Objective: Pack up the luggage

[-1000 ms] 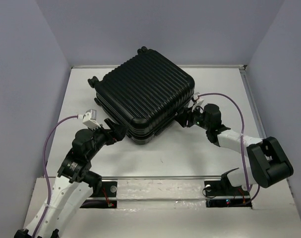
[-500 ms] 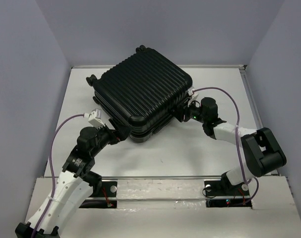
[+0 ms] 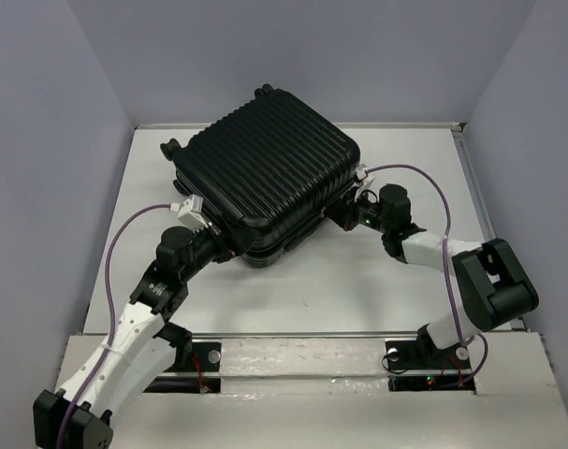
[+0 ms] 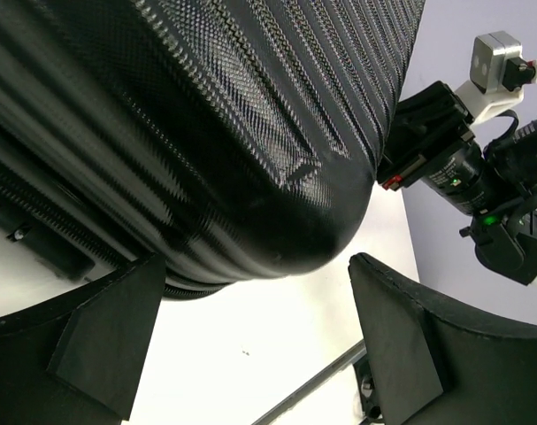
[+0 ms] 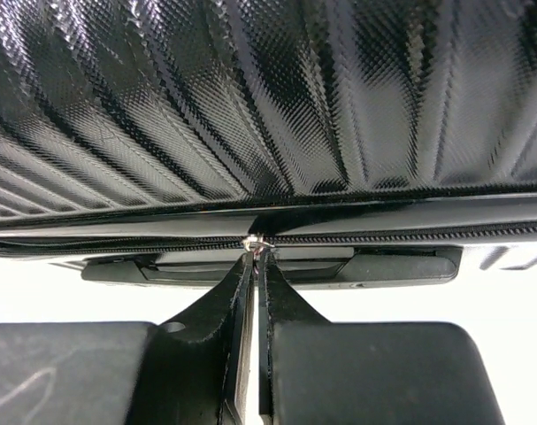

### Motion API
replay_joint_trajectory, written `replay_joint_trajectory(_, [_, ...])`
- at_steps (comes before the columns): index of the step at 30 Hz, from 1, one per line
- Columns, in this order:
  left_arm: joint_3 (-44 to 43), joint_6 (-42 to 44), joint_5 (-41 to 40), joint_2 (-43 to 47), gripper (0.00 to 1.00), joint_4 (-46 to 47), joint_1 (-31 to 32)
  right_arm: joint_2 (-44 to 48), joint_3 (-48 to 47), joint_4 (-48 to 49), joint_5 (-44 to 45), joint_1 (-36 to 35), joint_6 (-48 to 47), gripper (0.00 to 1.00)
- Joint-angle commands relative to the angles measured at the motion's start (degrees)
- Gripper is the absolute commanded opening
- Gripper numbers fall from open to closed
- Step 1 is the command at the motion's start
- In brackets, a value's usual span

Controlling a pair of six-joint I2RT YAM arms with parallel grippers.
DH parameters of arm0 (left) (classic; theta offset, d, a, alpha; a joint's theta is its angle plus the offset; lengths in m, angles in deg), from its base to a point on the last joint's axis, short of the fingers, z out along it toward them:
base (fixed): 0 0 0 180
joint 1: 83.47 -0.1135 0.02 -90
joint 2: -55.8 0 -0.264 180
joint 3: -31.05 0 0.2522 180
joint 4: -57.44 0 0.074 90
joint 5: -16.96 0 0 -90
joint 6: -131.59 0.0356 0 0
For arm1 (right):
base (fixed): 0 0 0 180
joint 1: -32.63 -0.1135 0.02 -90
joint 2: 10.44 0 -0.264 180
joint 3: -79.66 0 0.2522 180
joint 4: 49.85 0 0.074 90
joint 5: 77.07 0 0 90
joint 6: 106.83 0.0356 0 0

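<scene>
Luggage point(image 3: 269, 187): right claw point(image 5: 257, 257) was pinched on zip pull point(image 5: 253, 241), left claw point(image 4: 255, 266) spread wide; pull could be lost if dragged askew.

Bright, even light pours down from above, and the white bench point(image 3: 358, 281) comes up close to washed out in the top view. Only a soft, narrow shadow hugs the luggage point(image 3: 269, 168) along its near side, while the ribs of the black shell catch a dull sheen. In the left wrist view the left tool point(image 4: 255, 274) looms dark with little detail, though the shell weave is crisp. In the right wrist view glints ripple across the shell and the bench below blows out white.
</scene>
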Motion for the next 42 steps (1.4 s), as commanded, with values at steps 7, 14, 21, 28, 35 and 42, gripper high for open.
replay_joint_trajectory(7, [-7.1,-1.4,5.4,-11.6,0.94,13.0,-0.2,9.0,-3.5,-7.6,8.4,-12.6,1.6,0.07])
replay_joint_trajectory(14, [-8.5,-2.4,5.8,-14.0,0.93,15.3,0.1,8.0,-4.5,-13.4,16.0,-24.5,4.3,0.07])
replay_joint_trajectory(21, [-7.7,-1.5,4.3,-10.5,0.93,12.7,0.1,12.9,0.1,-14.0,18.8,-13.9,4.8,0.09])
replay_joint_trajectory(28, [-6.5,-1.4,4.6,-9.0,0.93,12.2,0.1,7.5,-1.5,-14.3,6.3,-0.9,-2.0,0.57])
replay_joint_trajectory(35, [-6.1,-0.5,4.8,-8.1,0.93,10.5,0.1,-0.4,-8.8,-16.2,3.8,0.8,-10.6,0.61])
replay_joint_trajectory(42, [-5.6,0.9,3.8,-6.1,0.93,8.0,0.1,-1.9,-10.8,-16.8,8.8,0.8,-12.8,0.56])
